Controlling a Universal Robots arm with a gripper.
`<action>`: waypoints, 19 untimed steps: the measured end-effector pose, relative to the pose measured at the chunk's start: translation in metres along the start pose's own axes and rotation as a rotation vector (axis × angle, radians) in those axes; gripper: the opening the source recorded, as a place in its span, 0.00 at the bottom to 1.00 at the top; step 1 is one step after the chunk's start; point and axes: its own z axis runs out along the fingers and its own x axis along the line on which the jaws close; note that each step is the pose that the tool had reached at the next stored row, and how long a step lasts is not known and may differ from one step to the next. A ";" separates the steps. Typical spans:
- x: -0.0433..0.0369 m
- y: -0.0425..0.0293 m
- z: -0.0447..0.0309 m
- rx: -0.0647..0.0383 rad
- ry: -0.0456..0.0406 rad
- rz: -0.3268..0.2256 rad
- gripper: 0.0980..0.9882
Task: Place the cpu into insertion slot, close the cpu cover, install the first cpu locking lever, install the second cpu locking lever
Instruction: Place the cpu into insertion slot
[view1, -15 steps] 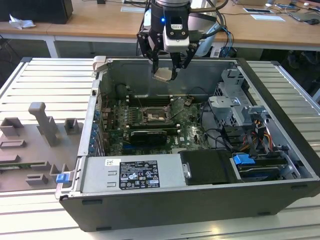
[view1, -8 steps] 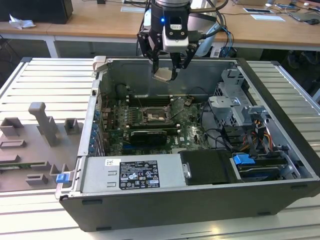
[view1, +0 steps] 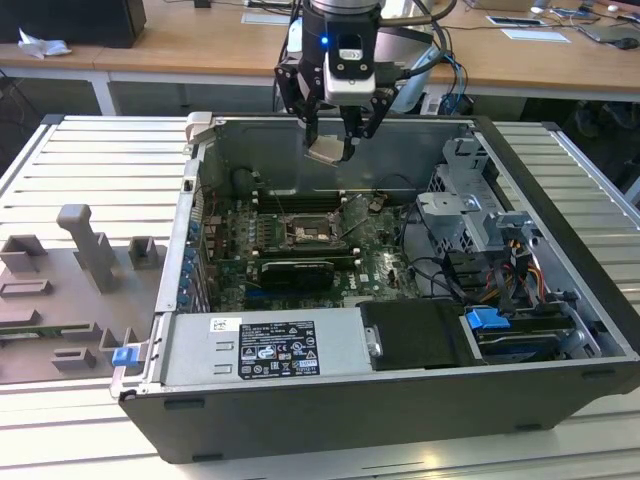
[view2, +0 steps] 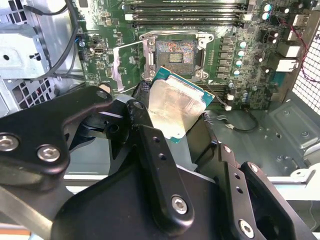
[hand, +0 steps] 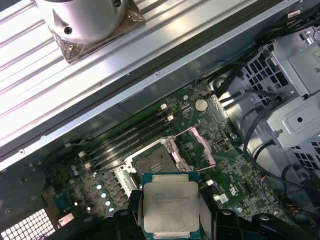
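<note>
- Clamping the cpu (view1: 326, 150) between the two fingers of the gripper (view1: 336, 140), jaws drawn in on two opposite edges of it.
- Hanging in the air over the open computer case (view1: 560, 300), near 12 o'clock in the exterior view, well apart from the green motherboard (view1: 385, 262) below.
- Carrying the cpu tilted in the second wrist view (view2: 177, 107), pale metal top facing the camera and a green border running round it.
- Showing the same metal top between the black fingers (hand: 127, 220) in the first wrist view.
- Leaving the insertion slot (view1: 303, 236) bare, at about 6 o'clock from the held cpu in the exterior view, with nothing seated in it.
- Exposing the slot's field of contacts inside the silvery rim in the second wrist view (view2: 175, 56).
- Lying swung open off the slot, just beside it and joined along one edge: the cpu cover (view2: 116, 65), green board visible through its window.
- Running across at 12 o'clock of the slot in the exterior view: the long memory slots (view1: 300, 200).
- Sitting at 6 o'clock of the slot: a black ribbed card (view1: 295, 270).
- Filling the case's 6 o'clock edge: a grey power supply (view1: 265, 350) with a white label.
- Standing at 3 o'clock inside the case: a metal drive cage (view1: 470, 210) with cables beside it.
- Resting outside the case at 9 o'clock: a grey fixture tray (view1: 70, 280).
</note>
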 end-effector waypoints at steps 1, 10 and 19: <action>0.0000 0.0000 0.0000 0.000 -0.0004 0.004 0.50; 0.0000 0.0000 0.0006 -0.001 -0.0022 0.025 0.50; 0.0000 -0.0001 0.0013 -0.001 -0.0050 0.055 0.50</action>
